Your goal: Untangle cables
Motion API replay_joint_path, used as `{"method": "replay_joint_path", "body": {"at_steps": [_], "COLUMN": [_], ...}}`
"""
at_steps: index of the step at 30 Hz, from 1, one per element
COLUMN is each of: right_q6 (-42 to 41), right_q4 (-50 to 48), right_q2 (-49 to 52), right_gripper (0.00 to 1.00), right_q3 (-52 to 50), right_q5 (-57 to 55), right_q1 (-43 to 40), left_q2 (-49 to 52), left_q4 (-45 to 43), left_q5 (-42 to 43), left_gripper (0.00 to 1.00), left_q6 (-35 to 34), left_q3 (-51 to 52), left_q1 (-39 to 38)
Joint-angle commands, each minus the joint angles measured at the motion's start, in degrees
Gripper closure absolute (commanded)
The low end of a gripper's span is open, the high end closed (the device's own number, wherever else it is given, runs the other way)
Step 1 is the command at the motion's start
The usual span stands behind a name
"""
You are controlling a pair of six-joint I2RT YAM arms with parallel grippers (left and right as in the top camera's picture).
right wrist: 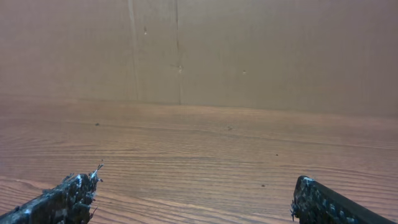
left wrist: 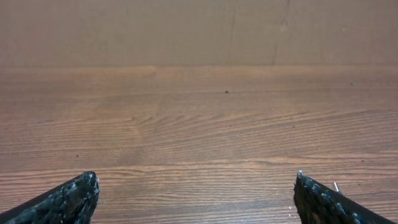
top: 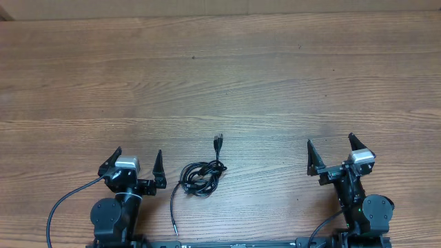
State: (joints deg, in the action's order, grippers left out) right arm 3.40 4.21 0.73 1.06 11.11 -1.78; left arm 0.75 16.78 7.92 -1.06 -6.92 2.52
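Note:
The cables [top: 202, 178] lie as a small coiled black bundle on the wooden table, near its front edge between the two arms. One plug end [top: 218, 142] points away from me, and a loose tail [top: 172, 213] trails toward the front. My left gripper [top: 138, 158] stands open just left of the bundle, with nothing between its fingers. Well to the right of the bundle, my right gripper [top: 329, 146] is open too and empty. Both wrist views show only bare wood between the fingertips [left wrist: 81, 193] [right wrist: 78, 190]; the cables are out of those views.
The wooden table [top: 220, 76] stretches far ahead to a brown cardboard wall [right wrist: 249, 50] at the back. Thick black arm cables [top: 62, 207] loop by the left base at the front edge.

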Motion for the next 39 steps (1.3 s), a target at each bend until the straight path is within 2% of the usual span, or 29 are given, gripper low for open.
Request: {"method": "replay_joint_path", "body": {"at_steps": [1,6,13,23,28,35,39], "right_q6": [-0.17,-0.17,-0.17,-0.17,-0.17,-0.17,-0.17], "right_q4": [-0.24,-0.24,-0.24,-0.24,-0.24,-0.24,-0.24], "right_q2": [-0.57,-0.57,-0.57,-0.57,-0.57,-0.57,-0.57], "right_gripper": [0.00,0.00,0.00,0.00,0.00,0.00,0.00], "right_q3": [-0.57,-0.57,-0.57,-0.57,-0.57,-0.57,-0.57], "right_q5": [-0.59,-0.57,-0.59,-0.59,-0.57,-0.59,-0.59], "right_q1": [-0.17,-0.17,-0.17,-0.17,-0.17,-0.17,-0.17], "left_q2": [-0.22,2.19,11.10,35.17,44.39,52.39,54.45], "left_q4": [0.11,1.11,5.53,14.51,18.60,27.74,34.53], "left_q5": [0.48,0.48,0.66,1.31,5.73,12.68,15.65], "left_gripper": [0.00,0.00,0.00,0.00,0.00,0.00,0.00], "left_q6": [0.70,0.70,0.70,0.70,1.64,5.97,12.22], "left_q3": [-2.01,-3.54,-9.62,-24.68,-31.74,-41.35,-44.52], "left_q1": [0.46,0.46,0.46,0.46,0.46,0.39,-1.07]}}
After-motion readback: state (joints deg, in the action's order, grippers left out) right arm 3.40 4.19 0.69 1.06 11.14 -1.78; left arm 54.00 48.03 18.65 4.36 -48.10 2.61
